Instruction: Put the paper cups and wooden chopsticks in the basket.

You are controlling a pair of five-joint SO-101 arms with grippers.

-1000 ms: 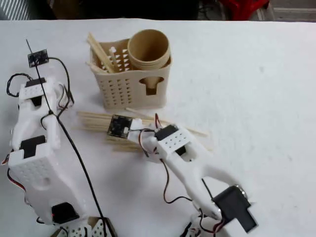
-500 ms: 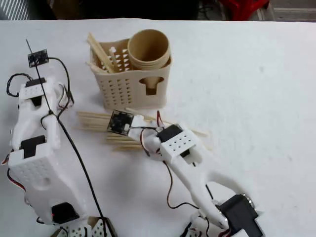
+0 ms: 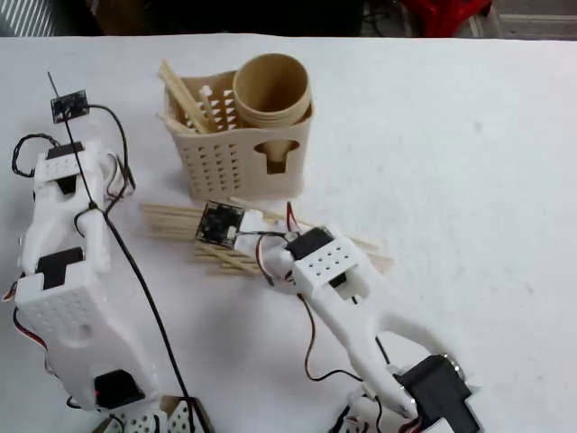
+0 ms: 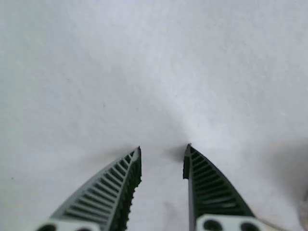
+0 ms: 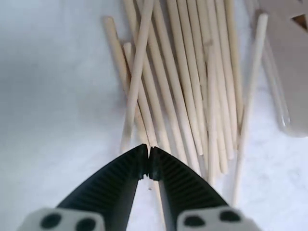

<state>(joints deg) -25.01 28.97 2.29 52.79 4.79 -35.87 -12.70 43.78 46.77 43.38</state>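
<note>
The cups (image 3: 272,86) sit in the basket (image 3: 236,167); the chopsticks (image 5: 192,96) are the step in hand, piled loose on the counter (image 3: 451,135) at the basket's 6 o'clock. The right tool (image 5: 148,161) is closed at the pile, seemingly holding none; next it should open and straddle one. The left tool (image 4: 162,156) hangs open

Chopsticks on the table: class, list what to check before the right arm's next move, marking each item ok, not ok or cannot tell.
1. Is the basket upright, with its top reachable: ok.
2. Are the paper cups inside it: ok.
3. Are all chopsticks in: not ok; a loose pile lies on the table beside the basket.
4. Is the right hand open to grasp: not ok; jaws shut at the pile's ends.
5. Is a stick held in it: cannot tell.
6. Is the left hand out of the way: ok; open over bare table.
</note>
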